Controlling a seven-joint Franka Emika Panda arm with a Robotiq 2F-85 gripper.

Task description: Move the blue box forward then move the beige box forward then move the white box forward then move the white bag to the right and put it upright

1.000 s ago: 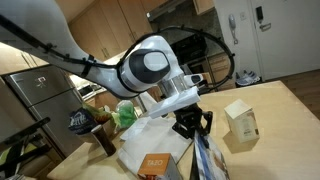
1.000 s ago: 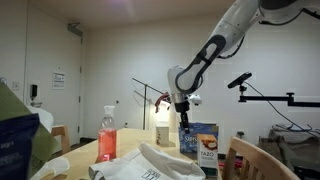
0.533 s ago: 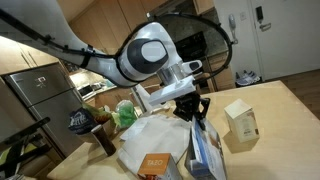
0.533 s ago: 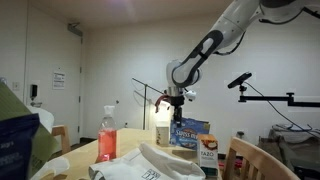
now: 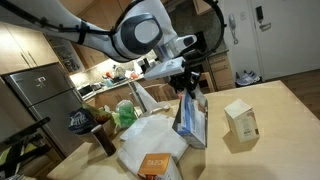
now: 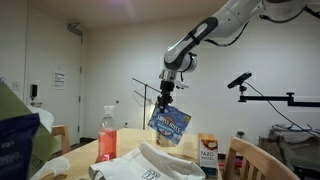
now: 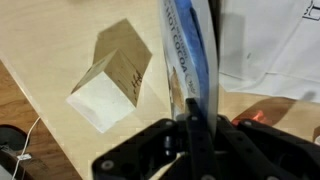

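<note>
Air around the end effector (image 5: 190,88) is open on every side, and the blue box (image 5: 190,118) it clamps hangs tilted, off the desk (image 5: 285,105). Below it and to one flank lies the crumpled white bag (image 5: 150,135), with the white box (image 5: 155,165) by the bag's edge and a green bag (image 5: 125,113) behind. On the opposite flank stands the beige box (image 7: 112,78), near but apart, with bare desk between and beyond. A red bottle (image 6: 107,135) stands well off, past the bag.

Arm (image 6: 215,30) reaches high, hand (image 6: 166,95) clamped shut below.
</note>
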